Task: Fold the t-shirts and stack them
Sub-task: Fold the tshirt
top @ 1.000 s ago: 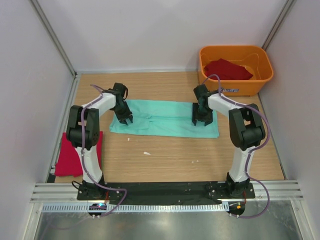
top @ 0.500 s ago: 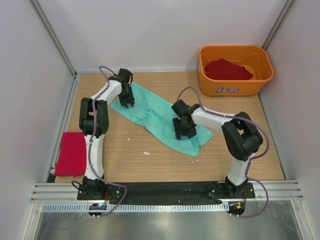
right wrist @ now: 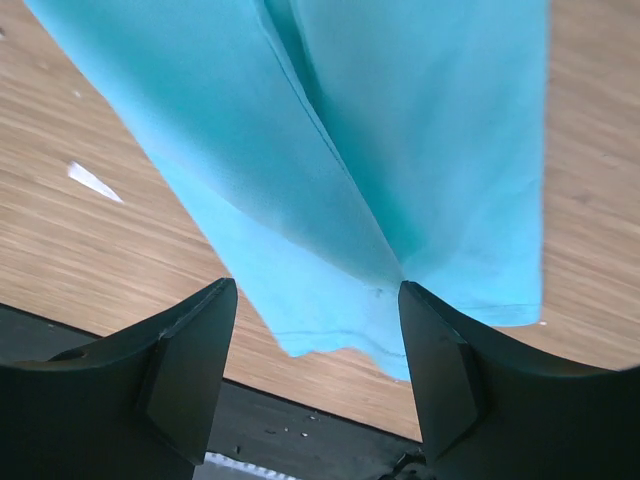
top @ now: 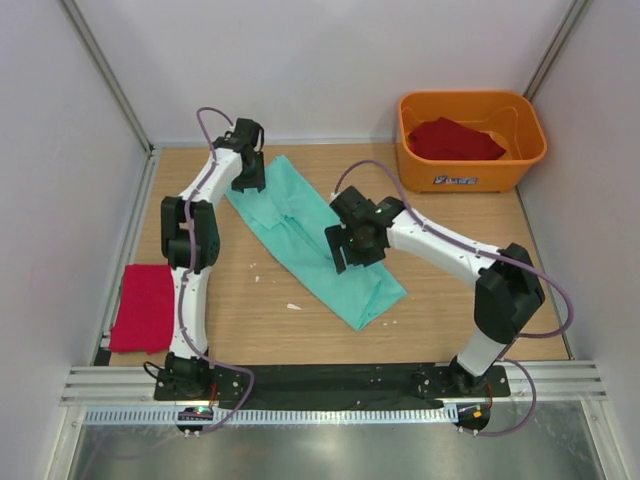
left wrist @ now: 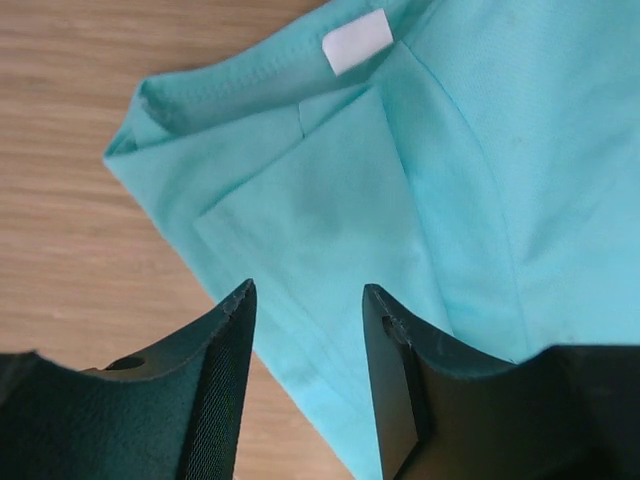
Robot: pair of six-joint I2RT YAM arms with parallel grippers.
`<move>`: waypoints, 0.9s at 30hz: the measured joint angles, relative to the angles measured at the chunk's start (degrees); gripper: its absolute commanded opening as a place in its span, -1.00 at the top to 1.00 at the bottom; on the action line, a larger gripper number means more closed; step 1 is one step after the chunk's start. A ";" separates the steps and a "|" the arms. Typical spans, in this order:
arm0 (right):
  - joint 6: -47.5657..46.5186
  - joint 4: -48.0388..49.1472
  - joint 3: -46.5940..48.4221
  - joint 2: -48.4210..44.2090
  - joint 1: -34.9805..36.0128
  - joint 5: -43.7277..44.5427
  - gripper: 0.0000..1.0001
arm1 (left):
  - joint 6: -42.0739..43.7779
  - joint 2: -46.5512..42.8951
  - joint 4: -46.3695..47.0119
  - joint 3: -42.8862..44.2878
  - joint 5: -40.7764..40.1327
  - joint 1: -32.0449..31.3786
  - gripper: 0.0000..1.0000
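The red shirt (top: 145, 305) lies folded flat on the left side of the table (top: 450, 300), near the arms. It is well away from the work and looks safe.

The teal shirt (top: 300, 225) is a long folded strip. It lies slanted across the table, with its near end pointing at the right arm's base.

The right gripper (right wrist: 315, 287) hangs over the near half of the strip. Its fingers are wide apart and hold nothing. If it grabs here, it may catch only the top layer. Then the fold could fall open.

The left gripper (left wrist: 308, 290) is over the far end, by the white label (left wrist: 357, 41). Its fingers are partly apart and hold nothing too. The edges there lie in thin layers, so a pinch could miss one and leave a loose flap.

Because the strip is slanted, the two ends may not meet square when folded. Then the stack with the red one could come out crooked.

Far back, the tub (top: 470, 172) holds another red one (top: 455, 138), waiting its turn.
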 measured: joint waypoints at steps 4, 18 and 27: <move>-1.66 0.13 1.88 -2.38 -5.68 0.26 -0.47 | -4.74 -8.20 0.92 -7.06 1.57 -0.15 0.02; -3.08 2.69 -4.39 -0.42 -8.52 -13.75 -0.99 | -15.37 -14.19 2.14 -12.81 7.30 -3.52 0.06; -1.73 2.12 -12.81 -14.75 -10.88 -15.45 -1.00 | -15.19 -14.08 1.49 -13.90 9.75 -4.55 0.13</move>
